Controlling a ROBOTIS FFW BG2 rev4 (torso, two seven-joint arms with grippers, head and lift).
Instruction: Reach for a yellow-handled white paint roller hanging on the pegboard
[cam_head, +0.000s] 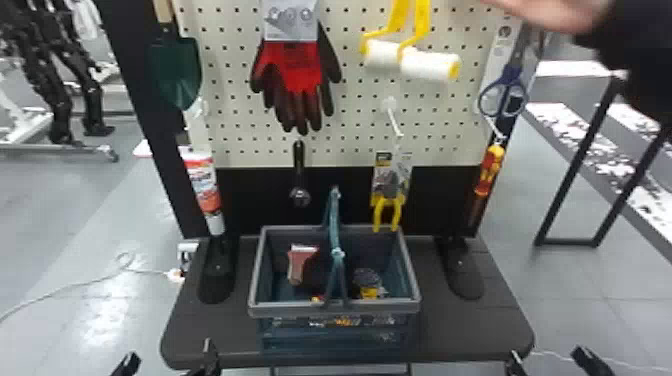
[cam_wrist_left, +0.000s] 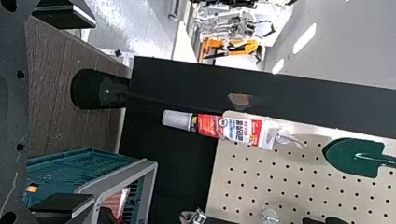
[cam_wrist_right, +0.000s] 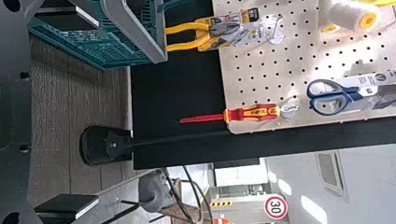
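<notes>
- Our left gripper and right gripper sit low, fingers apart.
- We should raise the right clear of the pliers, square to the roller.

Red-and-black gloves hang between a green trowel and blue-handled scissors. Below the gloves hangs a wrench; a red-and-white tube is under the trowel, a red-and-yellow screwdriver under the scissors. Yellow-handled pliers (still on their card) hang behind a basket on the dark worktop.
</notes>
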